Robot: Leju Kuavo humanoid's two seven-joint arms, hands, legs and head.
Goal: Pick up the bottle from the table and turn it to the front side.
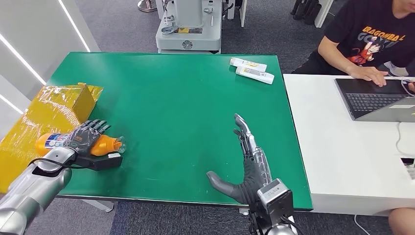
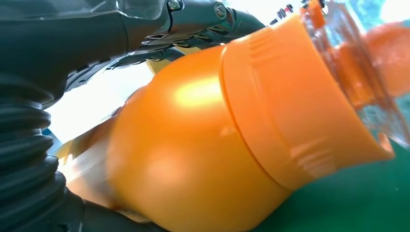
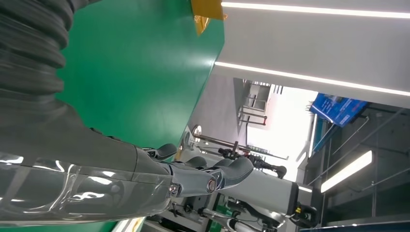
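Two hands in play: my left hand (image 1: 85, 136) is open over the orange bottle (image 1: 78, 143), fingers straight over its body, at the near-left edge of the green table (image 1: 176, 107), just beside the yellow cardboard box (image 1: 54, 115). Up close, the bottle's orange collar (image 2: 290, 101) and clear cap (image 2: 360, 63) loom large. My right hand (image 1: 247, 164) hovers flat, fingers stretched, thumb out, holding nothing. Two white tubes (image 1: 252, 70) lie at the far edge.
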